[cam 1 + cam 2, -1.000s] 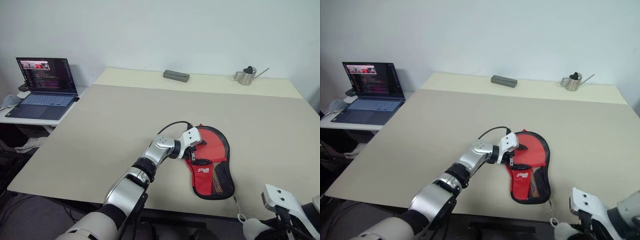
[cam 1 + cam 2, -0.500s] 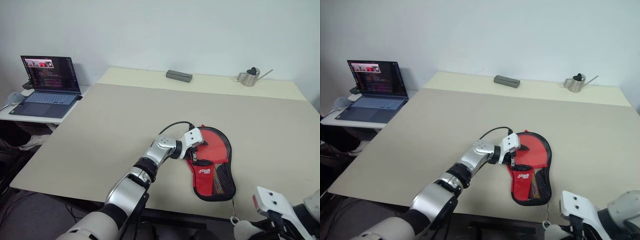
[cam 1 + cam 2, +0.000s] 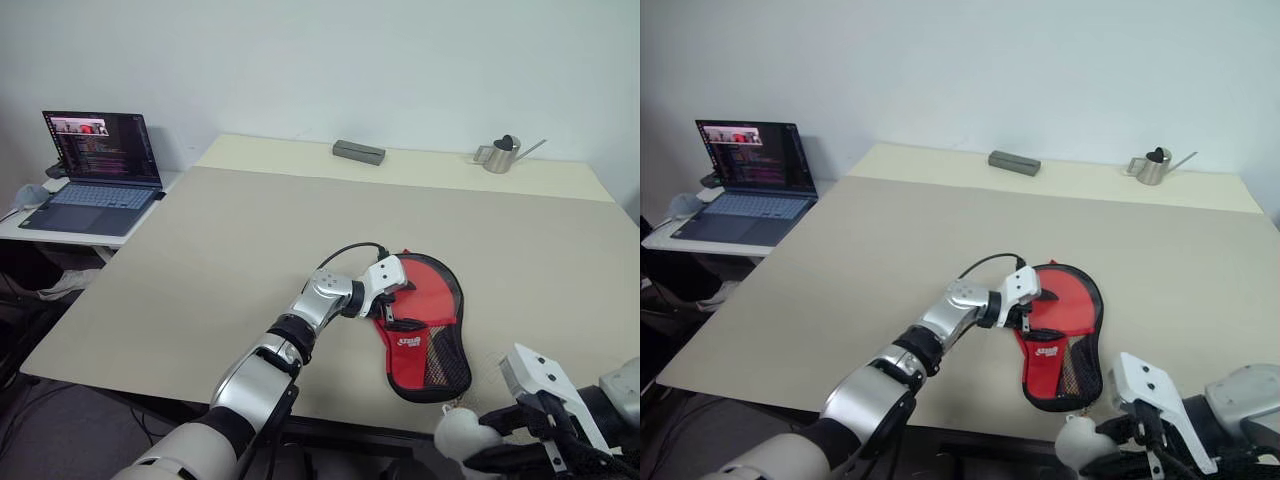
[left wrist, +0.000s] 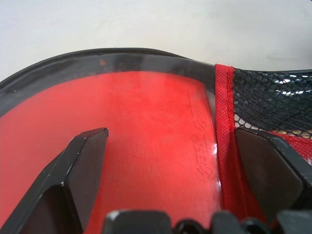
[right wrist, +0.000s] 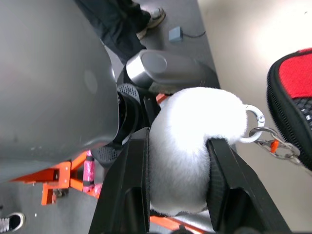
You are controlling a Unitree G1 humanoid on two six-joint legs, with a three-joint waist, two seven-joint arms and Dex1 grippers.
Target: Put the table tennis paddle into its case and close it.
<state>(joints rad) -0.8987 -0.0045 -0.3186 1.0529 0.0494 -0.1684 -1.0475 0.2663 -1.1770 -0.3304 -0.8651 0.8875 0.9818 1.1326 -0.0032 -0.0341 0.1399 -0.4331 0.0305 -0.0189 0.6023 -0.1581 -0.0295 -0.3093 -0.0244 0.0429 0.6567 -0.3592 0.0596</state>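
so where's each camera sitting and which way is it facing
Head views: high on the head, facing forward and down over the table; left arm reaching to the case, right claw at the near edge.
Left wrist view: close above the case, between its open claw.
Right wrist view: at the table's edge, its claw holding a white pom-pom clipped to the case.
Every view includes the case.

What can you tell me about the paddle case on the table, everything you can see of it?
The case is a paddle-shaped soft cover, red with black trim, a white logo and a black mesh pocket on its narrow end. It lies flat near the table's front edge, narrow end toward the robot. The left gripper rests on its round part, fingers spread. A metal clip chain leads from its narrow end to a white fluffy pompom, which sits between the right gripper's fingers.
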